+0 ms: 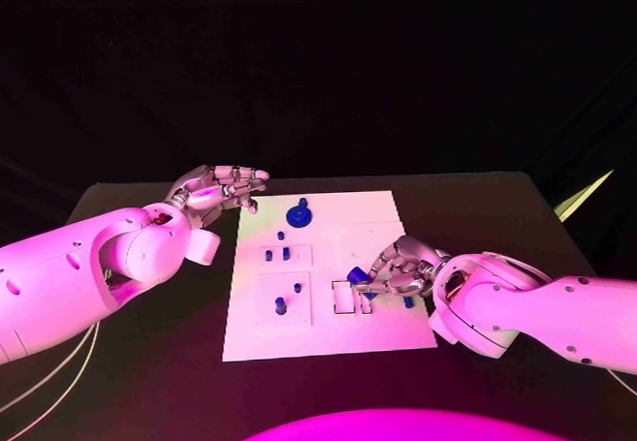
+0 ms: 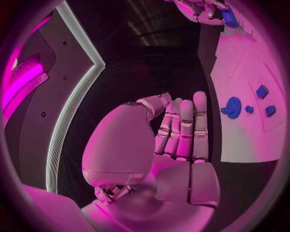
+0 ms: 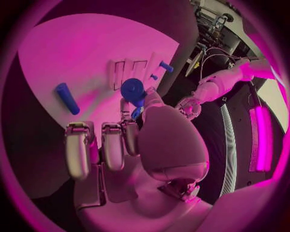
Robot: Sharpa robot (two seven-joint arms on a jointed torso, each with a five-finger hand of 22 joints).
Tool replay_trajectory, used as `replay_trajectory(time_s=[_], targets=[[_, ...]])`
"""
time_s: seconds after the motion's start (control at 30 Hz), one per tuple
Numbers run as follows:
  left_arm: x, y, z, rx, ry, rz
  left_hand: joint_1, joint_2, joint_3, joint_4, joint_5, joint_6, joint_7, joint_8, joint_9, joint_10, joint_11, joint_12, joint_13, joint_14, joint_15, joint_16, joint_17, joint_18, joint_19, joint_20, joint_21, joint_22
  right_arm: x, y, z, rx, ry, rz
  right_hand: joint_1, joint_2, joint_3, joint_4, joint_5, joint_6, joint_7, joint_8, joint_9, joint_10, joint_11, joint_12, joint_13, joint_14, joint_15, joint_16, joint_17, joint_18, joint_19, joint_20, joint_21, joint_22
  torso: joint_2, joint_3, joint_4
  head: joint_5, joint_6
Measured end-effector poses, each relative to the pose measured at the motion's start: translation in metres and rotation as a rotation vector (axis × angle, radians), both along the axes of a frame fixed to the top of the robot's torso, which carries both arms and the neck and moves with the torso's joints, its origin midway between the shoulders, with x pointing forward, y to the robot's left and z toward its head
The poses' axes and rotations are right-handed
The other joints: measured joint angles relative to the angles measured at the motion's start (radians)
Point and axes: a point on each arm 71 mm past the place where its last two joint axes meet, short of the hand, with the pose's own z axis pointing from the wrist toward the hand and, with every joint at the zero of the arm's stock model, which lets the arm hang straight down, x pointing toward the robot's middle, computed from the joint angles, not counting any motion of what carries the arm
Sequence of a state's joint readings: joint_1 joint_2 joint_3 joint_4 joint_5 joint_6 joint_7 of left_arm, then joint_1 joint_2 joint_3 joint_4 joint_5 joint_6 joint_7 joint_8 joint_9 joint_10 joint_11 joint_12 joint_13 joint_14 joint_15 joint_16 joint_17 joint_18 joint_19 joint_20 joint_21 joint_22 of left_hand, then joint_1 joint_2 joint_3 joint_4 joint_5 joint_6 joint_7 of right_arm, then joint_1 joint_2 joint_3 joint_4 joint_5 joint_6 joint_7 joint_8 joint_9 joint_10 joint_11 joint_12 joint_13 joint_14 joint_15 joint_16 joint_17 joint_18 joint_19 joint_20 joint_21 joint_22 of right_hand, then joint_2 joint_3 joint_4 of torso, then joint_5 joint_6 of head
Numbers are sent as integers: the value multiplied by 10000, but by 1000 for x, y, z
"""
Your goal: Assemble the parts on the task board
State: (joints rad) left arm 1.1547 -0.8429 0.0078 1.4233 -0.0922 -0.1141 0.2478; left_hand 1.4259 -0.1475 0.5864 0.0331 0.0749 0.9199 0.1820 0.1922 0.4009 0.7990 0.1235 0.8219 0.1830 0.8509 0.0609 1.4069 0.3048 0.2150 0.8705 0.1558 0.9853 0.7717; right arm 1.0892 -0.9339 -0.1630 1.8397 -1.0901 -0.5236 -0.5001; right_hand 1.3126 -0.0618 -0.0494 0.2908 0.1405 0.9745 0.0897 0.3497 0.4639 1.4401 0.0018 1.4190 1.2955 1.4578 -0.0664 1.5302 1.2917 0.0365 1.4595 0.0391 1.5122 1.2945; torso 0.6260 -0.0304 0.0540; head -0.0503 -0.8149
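Note:
The white task board (image 1: 381,218) lies mid-table. My right hand (image 1: 402,273) hovers over its near right part and pinches a round blue part (image 1: 357,275) between thumb and a finger, just above a rectangular slot (image 1: 346,299). The right wrist view shows that blue part (image 3: 133,90) at the tips of my right hand (image 3: 154,140), over the board (image 3: 79,48). My left hand (image 1: 217,192) hangs off the board's far left corner with nothing in it; in its wrist view the fingers (image 2: 184,128) lie straight. A blue gear (image 1: 300,215) stands near the board's far edge.
Small blue pegs (image 1: 277,252) stand left of centre, and two more (image 1: 280,304) nearer the front. A blue cylinder (image 3: 67,98) lies loose on the board. The left wrist view shows the gear (image 2: 233,107) and three small parts (image 2: 262,91). Black table (image 1: 139,285) surrounds the board.

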Motion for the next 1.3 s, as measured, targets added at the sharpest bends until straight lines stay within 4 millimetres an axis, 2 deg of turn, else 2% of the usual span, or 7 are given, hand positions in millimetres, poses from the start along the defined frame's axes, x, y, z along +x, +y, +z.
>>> replay_trajectory(time_s=[0.4, 1.03, 1.07, 1.13, 1.17, 1.27, 1.3], targets=[[0, -2, 0, -11, 18, -47, 0, 0, 0, 0, 0, 0, 0, 0, 1, 0, 0, 0, 2, 0, 0, 0, 1, 0, 0, 0, 0, -5, 2, 18, -9, -104, 280, 463, -2, 0, 0, 1, 0, 4, -4, 1, 0, 1, 0, -1, 0, 0, 0, 0, 0, 0, 0, 0, -1, 0, 12, -1, 18, 13, -51], [0, -2, 0, 5, 66, -74, 0, 0, 0, 0, 0, 0, 0, 0, 2, 0, 0, 0, 2, 0, 0, 0, 2, 0, 0, 0, 0, -7, 9, 22, -12, -552, 71, 533, -88, 77, 0, 1, -77, 137, -132, 26, 90, 35, -37, -1, 0, 1, -1, 0, 1, 0, 0, 0, 0, 1, 15, 7, 25, 56, -135], [0, -2, 0, 6, 66, -72, 0, 0, 0, 0, 0, 0, 0, 0, 3, 0, 0, 0, 2, 0, 0, 0, 2, 0, 0, 0, 0, -8, 10, 22, -12, -596, 43, 543, -202, -34, 0, 1, -76, 162, -157, 29, 206, 36, -37, -1, 0, 1, -1, 0, 1, 0, 0, 0, 0, 1, 13, 7, 25, 57, -135], [0, -2, 0, 9, 66, -66, 0, 0, 0, 0, 0, 0, 0, 0, 3, 0, 0, 0, 2, 0, 0, 0, 2, 0, 0, 0, 0, -8, 10, 22, -12, -695, -6, 586, -313, 62, 0, 1, -77, 185, -180, 63, 296, 37, -37, -1, 0, 1, -1, 0, 1, 0, 1, -1, 0, 1, 12, 7, 21, 58, -135], [0, -2, 0, 9, 66, -66, 0, 0, 0, 0, 0, 0, 0, 0, 2, 0, 0, 0, 2, 0, 0, 0, 2, 0, 0, 0, 0, -8, 10, 22, -12, -735, -17, 611, -473, -48, 0, 1, -76, 207, -199, 70, 349, 37, -37, -1, 0, 1, -1, 0, 1, 0, 1, 0, 0, 1, 12, 7, 19, 58, -135], [0, -2, 0, 11, 66, -60, 0, 0, 0, 0, 0, 0, 0, 0, 2, 0, 0, 0, 2, 0, 0, 0, 2, 0, 0, 0, 0, -8, 9, 21, -13, -861, 0, 723, -1058, 75, -1, 2, -72, 253, -246, 228, 468, 72, -74, -2, 0, 1, -3, 0, 1, 0, 1, -1, 0, 2, 10, 7, 17, 54, -131], [0, -1, 0, 12, 66, -59, 0, 0, 0, 0, 0, 0, 0, 0, 3, 0, 0, 0, 2, 0, 0, 0, 2, -1, 0, 0, 0, -8, 9, 22, -13, -884, 7, 759, -1510, 81, -1, 2, -69, 310, -300, 521, 636, 72, -73, -2, 0, 0, -3, 0, 1, 0, 1, -1, 0, 1, 9, 7, 14, 50, -130]])
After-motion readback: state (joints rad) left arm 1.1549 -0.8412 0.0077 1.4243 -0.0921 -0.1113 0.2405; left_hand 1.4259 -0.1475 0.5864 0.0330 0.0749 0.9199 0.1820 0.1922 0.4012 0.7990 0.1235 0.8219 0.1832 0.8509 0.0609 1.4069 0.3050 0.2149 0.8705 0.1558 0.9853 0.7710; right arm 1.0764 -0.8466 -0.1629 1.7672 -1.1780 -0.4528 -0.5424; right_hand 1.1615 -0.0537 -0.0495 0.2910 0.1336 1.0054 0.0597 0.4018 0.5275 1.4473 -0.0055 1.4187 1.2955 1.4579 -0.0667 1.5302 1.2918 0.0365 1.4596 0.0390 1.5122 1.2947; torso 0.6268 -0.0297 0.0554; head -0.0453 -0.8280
